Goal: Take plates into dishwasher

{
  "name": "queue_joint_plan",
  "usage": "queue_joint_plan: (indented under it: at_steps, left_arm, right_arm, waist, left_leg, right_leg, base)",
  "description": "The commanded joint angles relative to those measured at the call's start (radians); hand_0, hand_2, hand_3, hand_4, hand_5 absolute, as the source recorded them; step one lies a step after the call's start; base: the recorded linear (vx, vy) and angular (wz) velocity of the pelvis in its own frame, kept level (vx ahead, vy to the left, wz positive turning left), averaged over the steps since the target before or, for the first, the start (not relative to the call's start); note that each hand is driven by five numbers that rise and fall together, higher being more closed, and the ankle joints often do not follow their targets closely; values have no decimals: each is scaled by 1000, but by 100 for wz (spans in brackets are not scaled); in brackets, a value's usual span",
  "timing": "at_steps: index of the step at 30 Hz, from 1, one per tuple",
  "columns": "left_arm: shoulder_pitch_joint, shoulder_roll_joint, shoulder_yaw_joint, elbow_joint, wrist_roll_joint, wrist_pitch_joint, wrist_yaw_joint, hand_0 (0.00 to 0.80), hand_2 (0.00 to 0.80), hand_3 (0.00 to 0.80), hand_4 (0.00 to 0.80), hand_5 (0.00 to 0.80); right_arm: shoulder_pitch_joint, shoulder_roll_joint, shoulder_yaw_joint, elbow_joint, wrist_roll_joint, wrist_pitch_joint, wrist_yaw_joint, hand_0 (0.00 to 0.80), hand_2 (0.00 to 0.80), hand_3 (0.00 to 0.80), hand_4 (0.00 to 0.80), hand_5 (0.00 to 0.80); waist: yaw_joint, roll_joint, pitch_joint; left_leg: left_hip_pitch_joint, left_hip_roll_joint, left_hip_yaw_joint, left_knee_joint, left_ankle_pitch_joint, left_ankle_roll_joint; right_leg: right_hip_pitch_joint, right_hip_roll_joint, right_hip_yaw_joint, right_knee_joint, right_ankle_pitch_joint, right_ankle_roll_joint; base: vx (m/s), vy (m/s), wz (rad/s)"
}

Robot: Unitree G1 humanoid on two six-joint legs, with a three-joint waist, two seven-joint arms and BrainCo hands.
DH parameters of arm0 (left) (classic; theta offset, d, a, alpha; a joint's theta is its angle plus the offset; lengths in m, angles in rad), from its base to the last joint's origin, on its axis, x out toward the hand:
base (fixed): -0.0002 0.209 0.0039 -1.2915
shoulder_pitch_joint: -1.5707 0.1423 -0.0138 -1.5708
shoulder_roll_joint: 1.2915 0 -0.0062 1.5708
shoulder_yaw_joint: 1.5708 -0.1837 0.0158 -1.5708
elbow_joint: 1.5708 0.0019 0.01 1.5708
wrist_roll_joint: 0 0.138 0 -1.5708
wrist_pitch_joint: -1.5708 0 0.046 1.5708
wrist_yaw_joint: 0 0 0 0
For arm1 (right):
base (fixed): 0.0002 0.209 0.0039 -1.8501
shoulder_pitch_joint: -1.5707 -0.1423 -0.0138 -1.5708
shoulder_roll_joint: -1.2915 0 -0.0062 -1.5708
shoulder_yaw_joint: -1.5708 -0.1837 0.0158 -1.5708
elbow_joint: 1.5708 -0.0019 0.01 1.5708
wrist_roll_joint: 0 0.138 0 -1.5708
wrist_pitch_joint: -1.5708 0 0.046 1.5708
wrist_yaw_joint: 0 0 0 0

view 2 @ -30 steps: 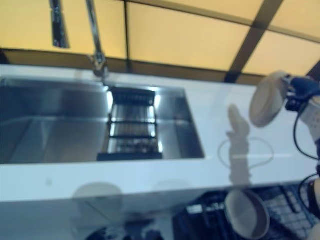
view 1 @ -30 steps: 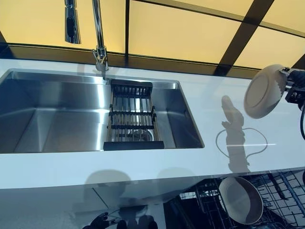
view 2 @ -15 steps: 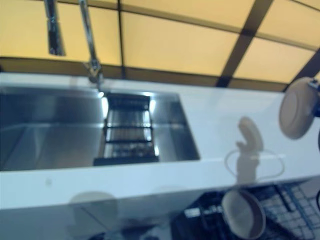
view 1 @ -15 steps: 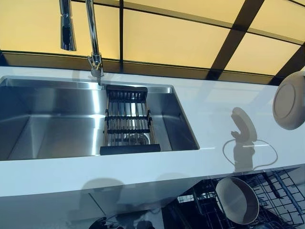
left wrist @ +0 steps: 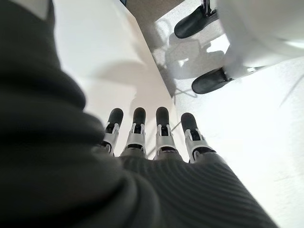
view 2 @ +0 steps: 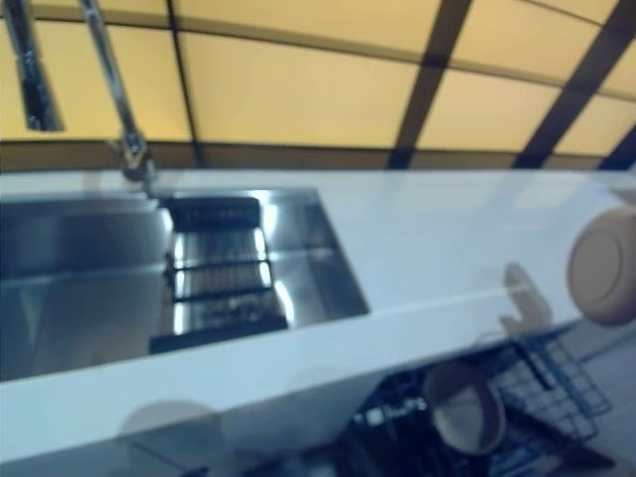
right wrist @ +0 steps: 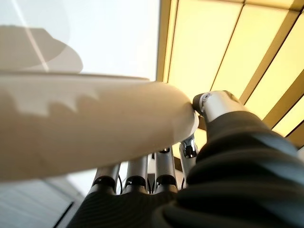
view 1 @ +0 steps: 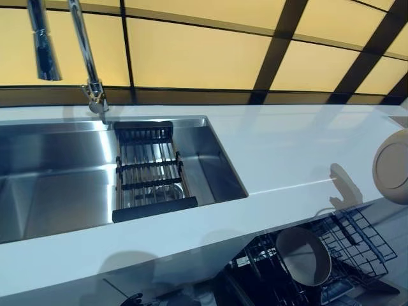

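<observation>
A beige plate (view 1: pixel 391 167) hangs on edge at the far right, past the white counter's (view 1: pixel 287 153) front corner and above the open dishwasher rack (view 1: pixel 357 237). My right hand (right wrist: pixel 209 142) is shut on it: the thumb (right wrist: pixel 214 102) presses the plate (right wrist: pixel 85 123) on one face and the fingers (right wrist: pixel 137 176) lie under the other. A second beige plate (view 1: pixel 303 256) stands tilted in the rack below the counter edge. My left hand (left wrist: pixel 160 137) hangs low beside the white cabinet front, fingers straight, holding nothing.
A steel sink (view 1: pixel 51 185) fills the counter's left part, with a dark roll-up drying rack (view 1: pixel 148 172) across its right end and a tall faucet (view 1: pixel 86 60) behind it. Yellow panels with dark frames (view 1: pixel 191 51) back the counter.
The camera has swung, shifting the whole picture left. Relative to the counter, the held plate has moved right and toward the front edge, from over the countertop to above the dishwasher rack.
</observation>
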Motion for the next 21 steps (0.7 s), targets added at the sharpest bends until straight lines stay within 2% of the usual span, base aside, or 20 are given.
queue_joint_plan:
  at_steps: [1, 10, 21]
  left_arm:
    - [-9, 8, 7, 33, 45, -24, -20, 0, 0, 0, 0, 0]
    - [-12, 10, 16, 32, 54, -29, -26, 0, 0, 0, 0, 0]
    - [-20, 6, 16, 18, 58, -27, -22, 0, 0, 0, 0, 0]
  right_arm:
    - [20, -87, -104, -5, -41, -37, 39, 800, 800, 800, 800, 800]
    - [210, -66, -233, -27, -86, -38, 123, 800, 800, 800, 800, 800]
    - [353, -1, -281, -88, -165, -54, 185, 800, 800, 800, 800, 800]
  waist:
    - [-1, 8, -13]
    - [-33, 21, -13]
    - [-53, 38, 1]
  left_leg:
    - [51, 7, -18, 3, -104, 28]
    - [62, 13, 12, 3, -110, 27]
    - [64, 15, 27, 3, -113, 29]
  right_leg:
    - [8, 38, -28, 62, -36, 31]
    - [1, 41, -7, 68, -36, 30]
    - [-10, 40, 7, 72, -35, 28]
  base:
    - [-14, -19, -18]
    - [-15, -27, -12]
    - [-30, -25, -7]
